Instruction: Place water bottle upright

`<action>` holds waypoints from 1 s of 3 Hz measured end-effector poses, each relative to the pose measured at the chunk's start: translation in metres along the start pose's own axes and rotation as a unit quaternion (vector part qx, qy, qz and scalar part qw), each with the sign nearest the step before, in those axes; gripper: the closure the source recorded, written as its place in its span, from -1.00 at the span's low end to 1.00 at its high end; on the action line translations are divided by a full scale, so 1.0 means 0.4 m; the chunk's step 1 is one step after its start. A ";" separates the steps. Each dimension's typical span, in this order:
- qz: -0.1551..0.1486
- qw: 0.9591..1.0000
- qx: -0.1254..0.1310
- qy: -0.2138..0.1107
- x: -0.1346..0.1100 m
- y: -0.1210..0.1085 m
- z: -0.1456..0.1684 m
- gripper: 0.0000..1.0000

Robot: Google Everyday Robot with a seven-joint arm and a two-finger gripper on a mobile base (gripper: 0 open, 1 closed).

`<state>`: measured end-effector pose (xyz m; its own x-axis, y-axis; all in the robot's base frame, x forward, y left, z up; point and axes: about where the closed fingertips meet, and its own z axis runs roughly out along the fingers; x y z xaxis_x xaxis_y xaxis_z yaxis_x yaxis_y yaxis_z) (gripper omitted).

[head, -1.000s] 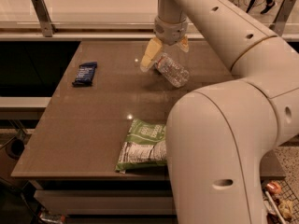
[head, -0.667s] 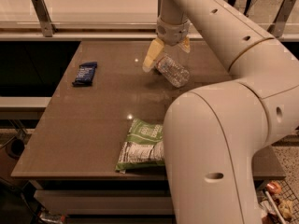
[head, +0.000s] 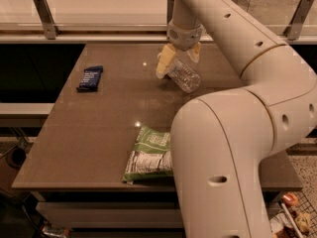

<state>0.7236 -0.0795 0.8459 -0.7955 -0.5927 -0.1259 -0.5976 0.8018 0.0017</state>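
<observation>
**Closing on a tilted bottle at the far side of the bench**

The white arm [head: 233, 148] fills the right half of the view, rising from a thick near segment and bending back over the far part of the brown bench [head: 99, 128]. Behind the bench runs a pale counter [head: 99, 4] with a rail carried on slanted metal posts [head: 44, 16], and the gap beneath it is dark. To the right, past the bench edge, a strip of speckled floor [head: 302, 167] shows.

A green snack packet [head: 148, 155] lies flat near the front edge, its right end hidden behind the arm.

The water bottle [head: 185, 77] is at the far middle of the bench — clear, ribbed and leaning, not upright. Its upper end points up and to the left into the tool, and its lower end slants down to the right. Whether that lower end touches the bench I cannot tell.

The tool [head: 178, 66] points down from the wrist, with its yellowish fingers [head: 165, 63] narrowed on either side of the bottle's upper part — closing on it.

A dark blue wrapped bar [head: 90, 78] lies well apart at the bench's left side.
</observation>
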 end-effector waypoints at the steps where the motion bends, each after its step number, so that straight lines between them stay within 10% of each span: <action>1: 0.000 1.000 0.003 -0.012 -0.020 -0.004 0.008 -0.24; 3: -0.002 1.000 0.006 -0.028 -0.049 -0.008 0.027 0.71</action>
<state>0.7424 -0.0697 0.8377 -0.7866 -0.5901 -0.1817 -0.5984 0.8011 -0.0115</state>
